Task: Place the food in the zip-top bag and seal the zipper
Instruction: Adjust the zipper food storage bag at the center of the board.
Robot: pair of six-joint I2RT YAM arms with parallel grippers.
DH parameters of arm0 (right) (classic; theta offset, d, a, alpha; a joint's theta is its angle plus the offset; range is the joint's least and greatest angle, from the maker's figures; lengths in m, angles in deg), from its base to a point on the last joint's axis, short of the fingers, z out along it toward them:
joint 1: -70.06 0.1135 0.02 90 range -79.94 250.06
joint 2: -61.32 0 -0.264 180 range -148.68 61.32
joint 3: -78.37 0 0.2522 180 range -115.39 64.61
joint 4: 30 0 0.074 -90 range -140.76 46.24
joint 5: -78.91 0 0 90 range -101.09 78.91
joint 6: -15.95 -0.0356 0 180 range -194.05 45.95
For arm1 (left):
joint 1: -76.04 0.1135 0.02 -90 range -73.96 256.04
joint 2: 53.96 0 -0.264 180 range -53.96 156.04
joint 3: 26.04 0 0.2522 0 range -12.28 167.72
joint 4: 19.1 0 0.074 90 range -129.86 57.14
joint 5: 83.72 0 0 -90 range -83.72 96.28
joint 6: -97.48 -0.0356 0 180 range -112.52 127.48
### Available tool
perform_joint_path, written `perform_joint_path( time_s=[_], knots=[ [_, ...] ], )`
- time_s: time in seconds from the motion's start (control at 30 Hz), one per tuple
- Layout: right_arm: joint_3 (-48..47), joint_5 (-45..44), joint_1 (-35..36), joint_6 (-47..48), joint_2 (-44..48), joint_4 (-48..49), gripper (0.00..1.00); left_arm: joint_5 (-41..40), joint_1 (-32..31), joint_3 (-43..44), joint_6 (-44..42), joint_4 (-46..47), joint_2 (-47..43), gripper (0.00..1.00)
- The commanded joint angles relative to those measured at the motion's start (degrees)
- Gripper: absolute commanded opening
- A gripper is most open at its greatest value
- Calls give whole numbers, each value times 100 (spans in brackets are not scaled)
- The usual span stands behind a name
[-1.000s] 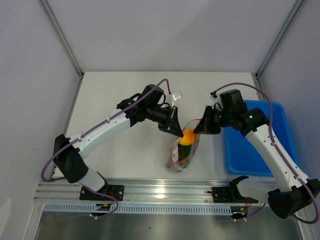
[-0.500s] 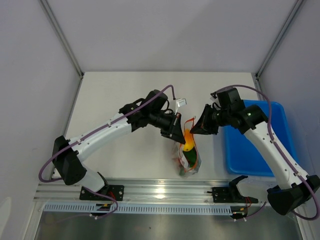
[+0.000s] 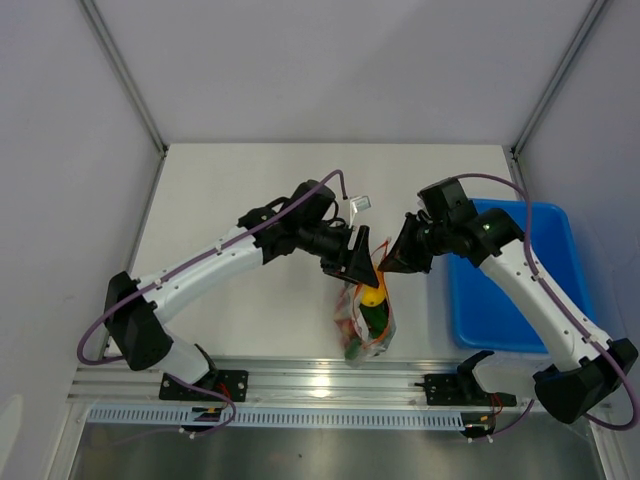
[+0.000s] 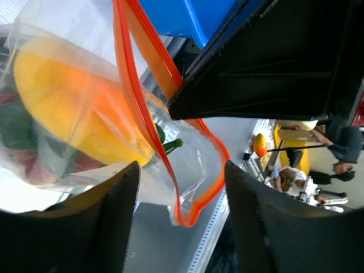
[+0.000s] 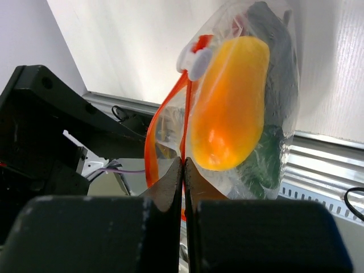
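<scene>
The clear zip-top bag (image 3: pixel 364 322) hangs from my right gripper (image 3: pixel 386 268), which is shut on the orange-red zipper (image 5: pixel 183 133) strip. The white slider tab (image 5: pixel 197 59) sits further along that strip. Inside the bag lie the food items: the yellow-orange mango (image 5: pixel 230 108), the green pepper (image 5: pixel 268 152) and a red tomato cluster (image 4: pixel 35 166). My left gripper (image 3: pixel 364 260) stands open right beside the bag's mouth. In the left wrist view a loop of the zipper (image 4: pixel 190 213) hangs free between its fingers (image 4: pixel 108 224) and touches neither.
The blue bin (image 3: pixel 512 285) sits on the table to the right, under the right arm. The metal rail (image 3: pixel 330 385) runs along the near edge, just below the hanging bag. The two grippers are nearly touching.
My left gripper has opened and let go of the zipper strip. The bag has sagged lower and now hangs from the right gripper alone. The right arm shifted slightly left.
</scene>
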Motion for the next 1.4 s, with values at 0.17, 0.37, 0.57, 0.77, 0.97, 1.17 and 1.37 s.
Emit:
perform_joint_path(
  time_s=[0.17,0.37,0.57,0.77,0.97,1.17,1.37],
  knots=[
    [-325,-531,59,-632,-93,-380,0,-345,-140,527,141,-324,-193,80],
    [-553,-952,226,-1213,-93,-354,0,-1092,-439,1090,70,-860,-79,84],
    [-492,-1261,657,-2039,-67,-170,0,-1690,-764,1301,18,-1019,0,84],
    [-290,-1515,833,-2628,170,-91,0,-2488,-1037,1284,-123,-1274,36,83],
    [-211,-1735,929,-3102,294,-178,0,-3017,-1134,1205,-35,-1485,27,77],
    [-167,-1964,1096,-3595,329,-231,0,-3149,-1204,1214,105,-1441,79,66],
    [9,-2201,1246,-4034,408,-205,0,-3175,-1266,1266,106,-1485,167,60]
  ],
)
